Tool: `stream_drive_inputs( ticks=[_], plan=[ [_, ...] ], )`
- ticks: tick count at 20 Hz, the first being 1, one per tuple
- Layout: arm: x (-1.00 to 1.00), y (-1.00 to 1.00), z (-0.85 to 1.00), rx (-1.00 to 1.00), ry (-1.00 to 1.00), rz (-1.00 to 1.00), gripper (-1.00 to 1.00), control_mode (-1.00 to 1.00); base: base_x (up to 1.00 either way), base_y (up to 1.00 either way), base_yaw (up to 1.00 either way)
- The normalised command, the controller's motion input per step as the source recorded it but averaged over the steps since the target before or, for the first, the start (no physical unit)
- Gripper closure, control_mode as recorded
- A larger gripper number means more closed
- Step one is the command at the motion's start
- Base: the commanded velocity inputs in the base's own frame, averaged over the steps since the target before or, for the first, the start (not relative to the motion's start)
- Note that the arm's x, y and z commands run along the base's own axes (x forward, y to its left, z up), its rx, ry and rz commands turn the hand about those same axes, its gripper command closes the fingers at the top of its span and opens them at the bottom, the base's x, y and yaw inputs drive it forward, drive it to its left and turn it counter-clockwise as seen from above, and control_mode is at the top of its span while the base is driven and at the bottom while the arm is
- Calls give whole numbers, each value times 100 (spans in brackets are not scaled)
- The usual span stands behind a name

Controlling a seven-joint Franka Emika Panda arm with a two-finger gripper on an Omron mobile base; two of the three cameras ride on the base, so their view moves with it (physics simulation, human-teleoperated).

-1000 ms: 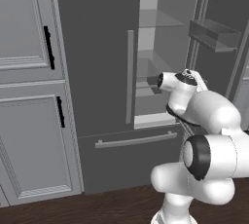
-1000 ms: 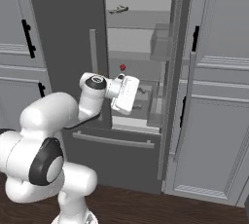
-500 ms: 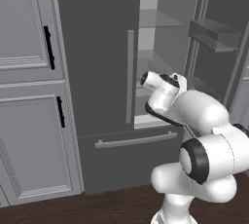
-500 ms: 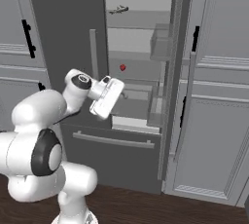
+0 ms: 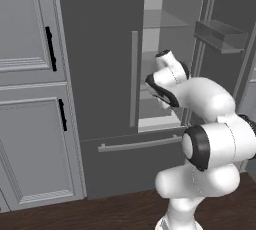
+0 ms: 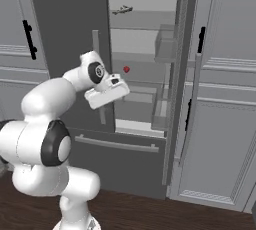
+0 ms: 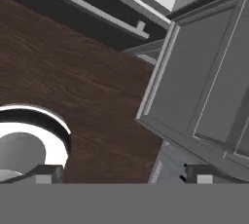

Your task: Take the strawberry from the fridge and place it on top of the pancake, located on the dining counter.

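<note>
The fridge (image 6: 75, 34) is a tall, matte dark grey slab of a unit, its left door shut and fronted by a long pale bar handle (image 5: 134, 79), its right door (image 6: 187, 74) swung open so the pale interior shows. Inside are thin glass shelves (image 6: 142, 71) with a faintly translucent sheen, and a clear bin (image 5: 220, 35) hangs on the inner face of the open door. The strawberry (image 6: 126, 69) is a tiny glossy red bead sitting on a middle shelf toward the back of the compartment, well inside and apart from the robot. On the shelf above lies a small flat grey-green item (image 6: 122, 9). Below the doors runs a wide drawer front with a horizontal bar pull (image 6: 116, 144). Light grey panelled cabinets (image 5: 30, 99) with short black handles flank the fridge on both sides, and the floor (image 7: 73, 77) is dark brown wood with a streaky grain. The smooth white arm bends up in front of the shut left door, and its tool (image 6: 107, 91) hangs just outside the open compartment, near the shelf edges, touching nothing. In the hand view its two dark fingertips (image 7: 46, 173) stand wide apart, so the tool is released and carries nothing, and it looks down at the floor and a cabinet door.
</note>
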Motion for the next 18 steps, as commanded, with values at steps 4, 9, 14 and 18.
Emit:
stream_drive_inputs(
  ticks=[4, 9, 14, 18],
  plan=[
    [0, 49, 0, 28, -61, -54, -100, -100, 0, 0, 0],
    [-9, 46, -1, 7, -48, -34, -100, -100, 0, 0, 0],
    [-9, 28, 6, 1, -41, -17, -100, -100, 0, 0, 0],
    [0, 44, 51, 4, -31, 2, -100, -100, 0, 0, 0]
  ],
)
